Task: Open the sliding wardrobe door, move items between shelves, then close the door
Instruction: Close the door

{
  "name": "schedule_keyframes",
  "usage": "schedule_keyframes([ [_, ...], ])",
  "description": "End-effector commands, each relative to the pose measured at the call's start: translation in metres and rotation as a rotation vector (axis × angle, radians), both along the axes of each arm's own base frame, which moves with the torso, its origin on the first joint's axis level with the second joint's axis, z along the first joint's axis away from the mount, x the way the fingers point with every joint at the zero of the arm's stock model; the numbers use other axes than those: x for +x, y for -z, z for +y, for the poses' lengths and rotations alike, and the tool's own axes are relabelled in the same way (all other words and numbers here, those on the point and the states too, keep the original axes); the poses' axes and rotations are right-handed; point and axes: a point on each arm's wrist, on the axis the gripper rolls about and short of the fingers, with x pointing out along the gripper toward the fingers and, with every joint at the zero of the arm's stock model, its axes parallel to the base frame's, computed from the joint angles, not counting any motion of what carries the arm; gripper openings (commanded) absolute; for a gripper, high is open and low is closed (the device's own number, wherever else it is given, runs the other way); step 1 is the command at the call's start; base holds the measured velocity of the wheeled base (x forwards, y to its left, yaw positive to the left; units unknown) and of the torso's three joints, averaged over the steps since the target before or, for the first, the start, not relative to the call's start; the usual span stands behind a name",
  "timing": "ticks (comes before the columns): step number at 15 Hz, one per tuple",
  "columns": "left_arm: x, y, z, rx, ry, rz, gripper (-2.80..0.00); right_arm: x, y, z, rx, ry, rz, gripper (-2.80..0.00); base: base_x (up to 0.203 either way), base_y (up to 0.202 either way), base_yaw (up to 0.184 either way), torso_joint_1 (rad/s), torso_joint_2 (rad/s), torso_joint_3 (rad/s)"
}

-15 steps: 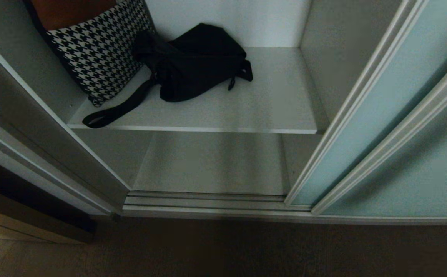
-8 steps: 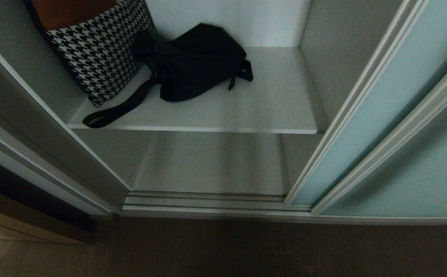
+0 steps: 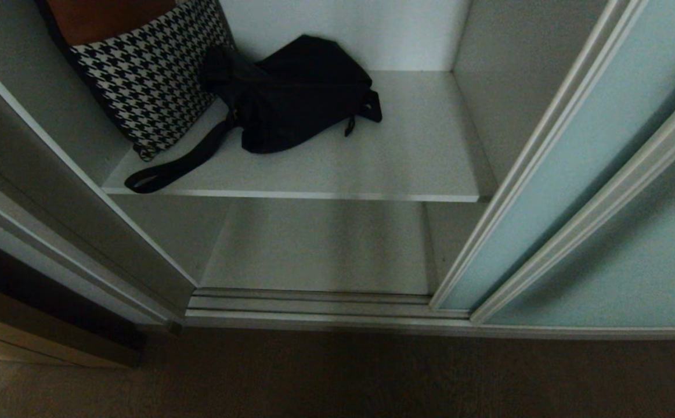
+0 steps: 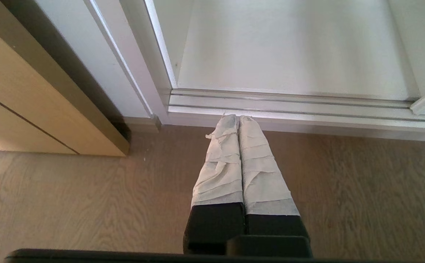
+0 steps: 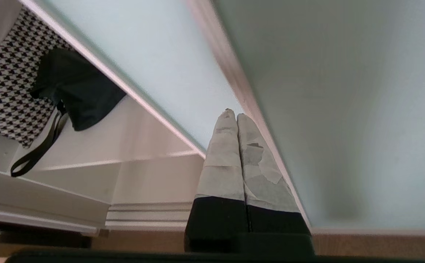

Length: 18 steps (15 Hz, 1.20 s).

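A wardrobe bay stands open, seen from above and in front. The sliding wardrobe door [image 3: 552,174], a frosted pale blue-green glass panel in a thin silver frame, is pushed to the right side of the bay, overlapping a second frosted panel [image 3: 633,255] nearer the camera. On the upper shelf [image 3: 395,157] a bulky black bag [image 3: 296,98] lies toward the back left, its broad flat strap [image 3: 174,165] trailing forward to the shelf's front edge. The bag leans against a black-and-white houndstooth cushion [image 3: 145,75] propped at the left wall. The lower shelf [image 3: 320,244] sits below, behind the ribbed silver floor track [image 3: 314,305]. Neither arm appears from the head camera. The left end effector [image 4: 234,118], its tape-wrapped fingers pressed together and holding nothing, points down over the wooden floor [image 4: 69,204] just before the track. The right end effector [image 5: 233,113], fingers likewise pressed together and empty, is raised close to the door frame's silver edge; whether it touches is unclear.
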Motion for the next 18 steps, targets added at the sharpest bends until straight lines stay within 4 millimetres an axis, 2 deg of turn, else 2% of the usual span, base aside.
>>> schedule_keyframes([
  [1, 0.0, 0.0, 0.0, 0.0, 0.0, 0.001, -2.8, 0.007, 0.004, -0.001, 0.005, 0.0, 0.016, -2.8, 0.0, 0.0, 0.0, 0.0, 0.0, 0.0],
  [9, 0.0, 0.0, 0.0, 0.0, 0.0, 0.001, -2.8, 0.015, 0.003, -0.005, 0.001, 0.021, -0.008, -2.8, 0.0, 0.0, 0.0, 0.0, 0.0, 0.0],
  [13, 0.0, 0.0, 0.0, 0.0, 0.0, 0.001, -2.8, 0.023, 0.015, -0.009, 0.004, 0.037, 0.009, -2.8, 0.0, 0.0, 0.0, 0.0, 0.0, 0.0],
  [18, 0.0, 0.0, 0.0, 0.0, 0.0, 0.001, -2.8, 0.026, 0.016, -0.009, -0.002, 0.03, 0.004, -2.8, 0.0, 0.0, 0.0, 0.0, 0.0, 0.0],
])
